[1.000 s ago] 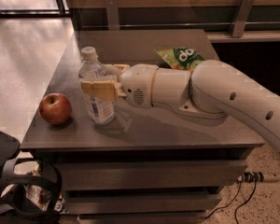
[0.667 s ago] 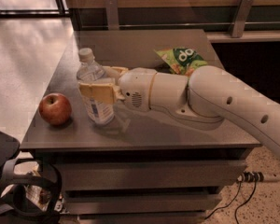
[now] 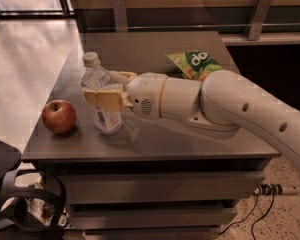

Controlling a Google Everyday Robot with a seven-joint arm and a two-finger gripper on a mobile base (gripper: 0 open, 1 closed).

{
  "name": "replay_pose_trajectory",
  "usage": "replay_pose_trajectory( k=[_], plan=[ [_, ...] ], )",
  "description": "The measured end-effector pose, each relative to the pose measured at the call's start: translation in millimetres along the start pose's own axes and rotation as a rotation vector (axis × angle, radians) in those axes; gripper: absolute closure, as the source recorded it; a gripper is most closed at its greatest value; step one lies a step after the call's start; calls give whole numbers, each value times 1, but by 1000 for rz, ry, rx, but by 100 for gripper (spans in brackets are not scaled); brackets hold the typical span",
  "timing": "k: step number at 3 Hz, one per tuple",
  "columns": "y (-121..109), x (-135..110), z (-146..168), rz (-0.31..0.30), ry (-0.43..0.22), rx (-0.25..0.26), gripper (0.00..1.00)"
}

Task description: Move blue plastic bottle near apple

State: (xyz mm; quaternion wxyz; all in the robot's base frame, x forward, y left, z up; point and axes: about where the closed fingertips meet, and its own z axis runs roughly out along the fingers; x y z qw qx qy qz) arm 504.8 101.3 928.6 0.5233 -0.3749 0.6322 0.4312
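Note:
The blue plastic bottle (image 3: 101, 96), clear with a white cap and a bluish-white label, stands upright on the grey table (image 3: 155, 54) near its front left. The red apple (image 3: 59, 116) sits just left of it, a small gap apart. My gripper (image 3: 105, 90) reaches in from the right with its tan fingers (image 3: 106, 100) opening around the bottle's middle. The white arm stretches across the table's right half.
A green snack bag (image 3: 196, 64) lies behind the arm toward the back right. The table's left and front edges are close to the apple and bottle. A dark chair (image 3: 10, 184) stands at the lower left. Cables lie on the floor at the right.
The gripper and the bottle have shifted slightly left toward the apple. The apple has not moved.

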Motion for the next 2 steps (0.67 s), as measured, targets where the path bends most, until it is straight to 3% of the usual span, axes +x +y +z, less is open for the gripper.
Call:
replay_pose_trajectory(
  k=[1, 2],
  plan=[
    [2, -1, 2, -2, 1, -4, 24],
    [4, -1, 3, -4, 2, -7, 2]
  ],
)
